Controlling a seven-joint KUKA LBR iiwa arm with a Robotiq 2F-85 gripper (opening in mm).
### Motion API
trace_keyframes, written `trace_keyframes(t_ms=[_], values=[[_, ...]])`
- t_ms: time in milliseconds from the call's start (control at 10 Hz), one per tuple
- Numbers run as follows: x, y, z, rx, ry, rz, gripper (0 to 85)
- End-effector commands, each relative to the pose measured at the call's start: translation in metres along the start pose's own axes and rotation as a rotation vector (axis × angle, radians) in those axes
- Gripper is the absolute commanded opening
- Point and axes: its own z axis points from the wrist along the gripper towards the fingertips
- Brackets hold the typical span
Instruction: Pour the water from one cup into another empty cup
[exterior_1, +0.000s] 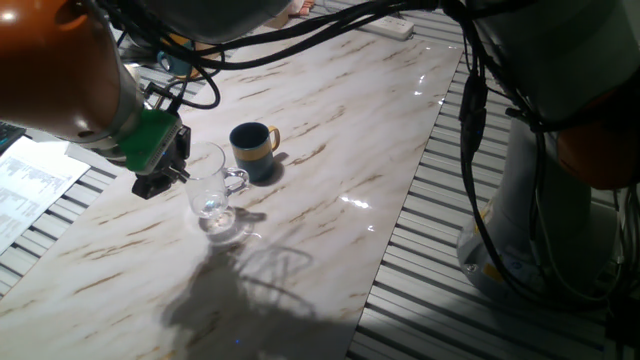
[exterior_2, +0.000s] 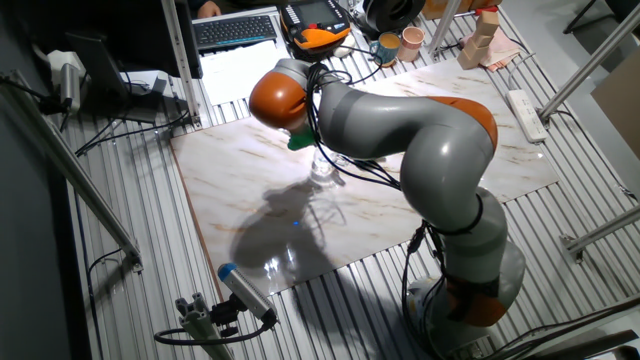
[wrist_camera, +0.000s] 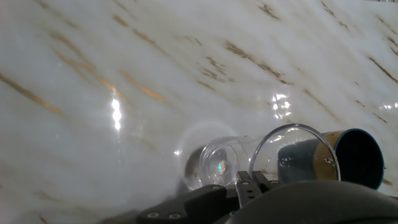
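Note:
The transparent glass mug (exterior_1: 213, 192) is held upright just above the marble table (exterior_1: 330, 120), with a little clear water (exterior_1: 213, 210) at its bottom. My gripper (exterior_1: 168, 176) is at the mug's left rim, and its fingertips (wrist_camera: 244, 185) sit close together on the rim wall, so it looks shut on the mug. In the hand view the glass mug (wrist_camera: 249, 163) lies just ahead of the fingers. The dark navy-blue mug (exterior_1: 252, 147) with a yellow-tan handle stands just behind and right of the glass mug. It also shows in the hand view (wrist_camera: 356, 158). It looks empty. In the other fixed view the arm hides it.
A teal mug (exterior_2: 387, 47), a pinkish cup (exterior_2: 411, 42) and wooden blocks (exterior_2: 485, 28) stand at the table's far edge. A power strip (exterior_2: 527, 113) lies at one side. Papers (exterior_1: 30, 185) lie beyond the left edge. Metal slats (exterior_1: 470, 250) border the table.

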Motion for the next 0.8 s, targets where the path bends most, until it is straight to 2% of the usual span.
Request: trace_keyframes(t_ms=[0, 400, 700], values=[[0.0, 0.001, 0.001, 0.002, -0.002, 0.001, 0.0], [0.001, 0.005, 0.01, 0.012, -0.006, 0.006, 0.0], [0.002, 0.008, 0.015, -0.003, -0.003, 0.009, 0.0]])
